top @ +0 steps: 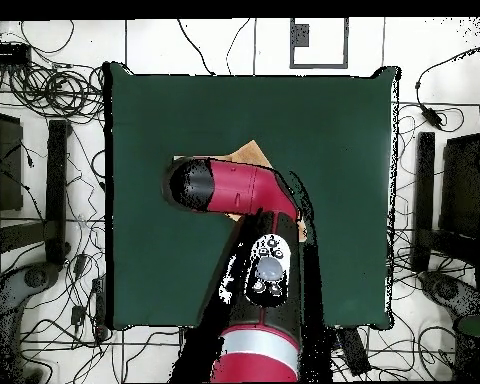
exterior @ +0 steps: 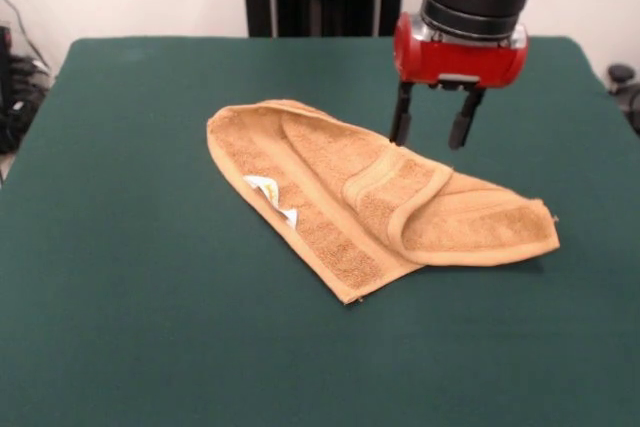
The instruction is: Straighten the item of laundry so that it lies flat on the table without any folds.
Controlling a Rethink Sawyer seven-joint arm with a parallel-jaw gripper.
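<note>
**A:** Front view, item one?

**B:** Towel (exterior: 370, 202), mid-table (exterior: 130, 327), long axis running upper-left to lower-right, right end folded over. My gripper (exterior: 436, 129) hangs well above that fold, fingers (exterior: 401, 119) spread, holding nothing.

**A:** Overhead view?

**B:** My arm (top: 234, 187) covers most of it; only a towel corner (top: 249, 152) shows. I judge the fold sits well below.

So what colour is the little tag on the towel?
White, with faint markings; the tag on the towel shows best in the front view.
</note>
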